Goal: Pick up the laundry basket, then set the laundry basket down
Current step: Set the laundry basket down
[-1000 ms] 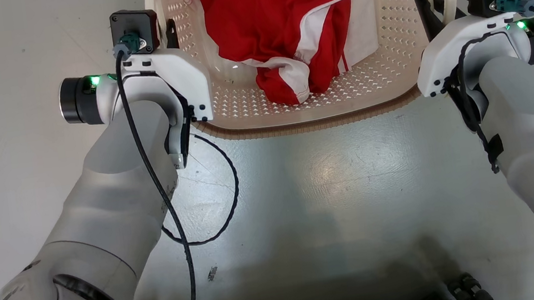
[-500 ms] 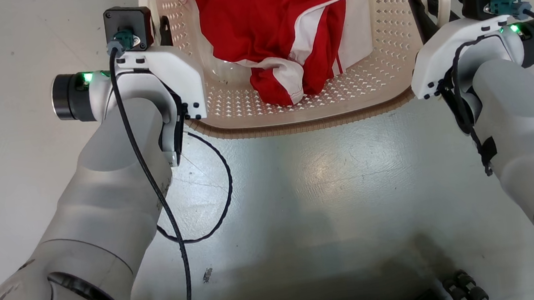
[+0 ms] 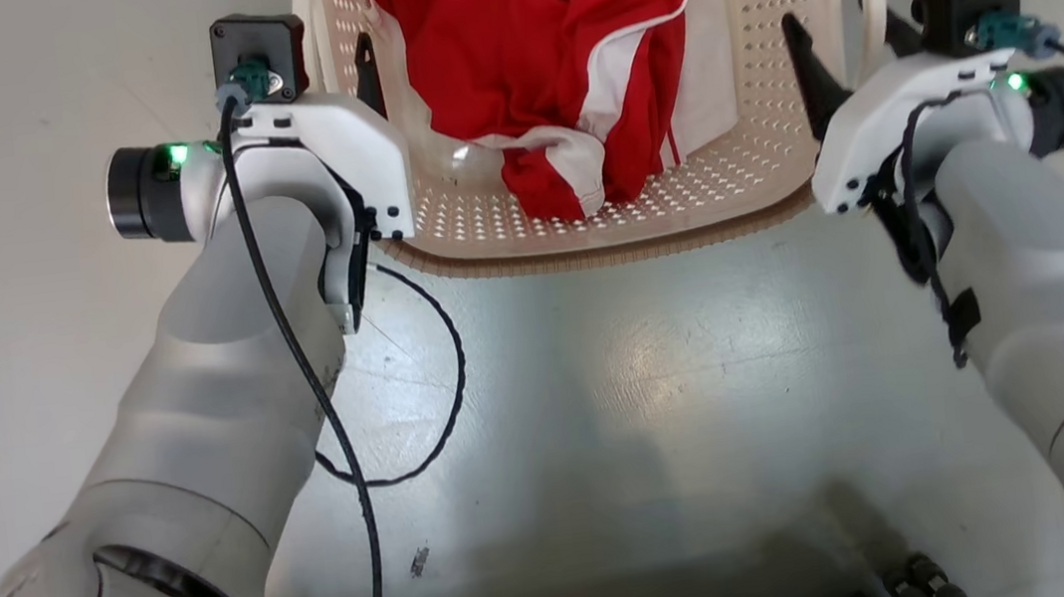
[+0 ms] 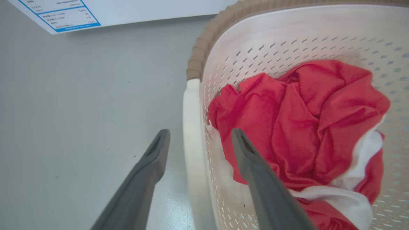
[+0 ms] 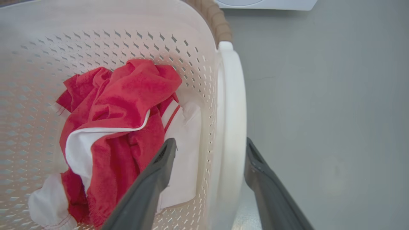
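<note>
The laundry basket (image 3: 587,250), cream-white and perforated with a brown woven-look rim, stands on the grey floor at the top middle of the head view. Red and white clothes (image 3: 554,56) lie inside it. My left gripper (image 4: 199,132) is open astride the basket's left loop handle (image 4: 191,150), one finger outside and one over the clothes. My right gripper (image 5: 211,142) is open the same way astride the right handle (image 5: 231,111). In the head view, the left gripper (image 3: 336,70) and right gripper (image 3: 836,23) flank the basket's two sides.
A black cable (image 3: 445,368) from my left arm loops over the floor in front of the basket. A white appliance with a blue-printed label (image 4: 54,12) stands just beyond the basket; its white edge (image 5: 265,3) also shows past the right handle. Bare floor lies either side.
Both grippers have opened wider around the handles: each inner finger has swung inward over the basket's inside. The arms have otherwise barely moved.
</note>
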{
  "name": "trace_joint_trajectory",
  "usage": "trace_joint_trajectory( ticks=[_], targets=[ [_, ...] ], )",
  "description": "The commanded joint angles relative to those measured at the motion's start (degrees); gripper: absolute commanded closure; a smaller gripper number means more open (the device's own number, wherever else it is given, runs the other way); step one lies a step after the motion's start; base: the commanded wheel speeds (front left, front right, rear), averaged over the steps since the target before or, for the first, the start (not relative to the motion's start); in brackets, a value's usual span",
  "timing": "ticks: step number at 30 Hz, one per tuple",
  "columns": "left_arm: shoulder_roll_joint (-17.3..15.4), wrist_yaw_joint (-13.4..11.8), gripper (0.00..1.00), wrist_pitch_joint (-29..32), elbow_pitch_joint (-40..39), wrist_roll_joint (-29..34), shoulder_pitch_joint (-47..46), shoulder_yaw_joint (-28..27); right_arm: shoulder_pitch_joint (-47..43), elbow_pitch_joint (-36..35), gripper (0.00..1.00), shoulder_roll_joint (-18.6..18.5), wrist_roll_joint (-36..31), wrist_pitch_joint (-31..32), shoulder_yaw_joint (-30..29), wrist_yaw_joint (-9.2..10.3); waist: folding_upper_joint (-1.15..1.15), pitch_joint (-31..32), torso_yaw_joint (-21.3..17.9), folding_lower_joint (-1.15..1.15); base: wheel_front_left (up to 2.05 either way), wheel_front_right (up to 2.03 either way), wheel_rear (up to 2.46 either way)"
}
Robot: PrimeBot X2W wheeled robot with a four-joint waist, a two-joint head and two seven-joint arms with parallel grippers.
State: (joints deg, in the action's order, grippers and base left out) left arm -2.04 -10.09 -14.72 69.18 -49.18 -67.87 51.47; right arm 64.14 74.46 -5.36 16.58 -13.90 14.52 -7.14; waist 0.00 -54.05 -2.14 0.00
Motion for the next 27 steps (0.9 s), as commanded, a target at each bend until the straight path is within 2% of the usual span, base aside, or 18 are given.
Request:
trace_joint_trajectory(
  ticks=[1,4,8,21,27],
  targets=[
    [-1.3,-0.8,0.00,-0.3,-0.6,0.7,1.8,-1.1,-4.0,-0.5,0.00,1.2,-0.1,-0.9,0.0,-0.35,0.00,1.4,0.1,0.00,0.00,0.00,0.00],
    [-2.0,-1.2,0.00,-0.3,-2.0,1.6,4.3,-2.7,-6.2,-1.4,0.00,1.4,0.2,-1.0,-1.1,-0.35,0.00,4.2,0.0,0.00,0.00,0.00,0.00],
    [-2.9,-1.4,0.00,-0.3,-4.7,2.6,8.7,-5.6,-10.8,-7.1,0.00,1.0,-0.3,-1.1,-3.1,-0.35,0.00,8.8,-0.3,0.00,0.00,0.00,0.00],
    [-3.9,0.9,0.00,-0.3,-18.6,11.4,27.9,-18.9,-29.4,-25.5,0.00,1.0,-8.6,-1.1,-12.8,-0.35,0.00,28.3,-0.4,0.00,0.00,0.00,0.00],
    [-3.4,1.9,0.00,-0.3,-24.4,15.2,34.7,-26.1,-36.0,-34.4,0.00,1.4,-12.8,-1.1,-17.4,-0.35,0.00,34.4,-0.1,0.00,0.00,0.00,0.00]
  ],
)
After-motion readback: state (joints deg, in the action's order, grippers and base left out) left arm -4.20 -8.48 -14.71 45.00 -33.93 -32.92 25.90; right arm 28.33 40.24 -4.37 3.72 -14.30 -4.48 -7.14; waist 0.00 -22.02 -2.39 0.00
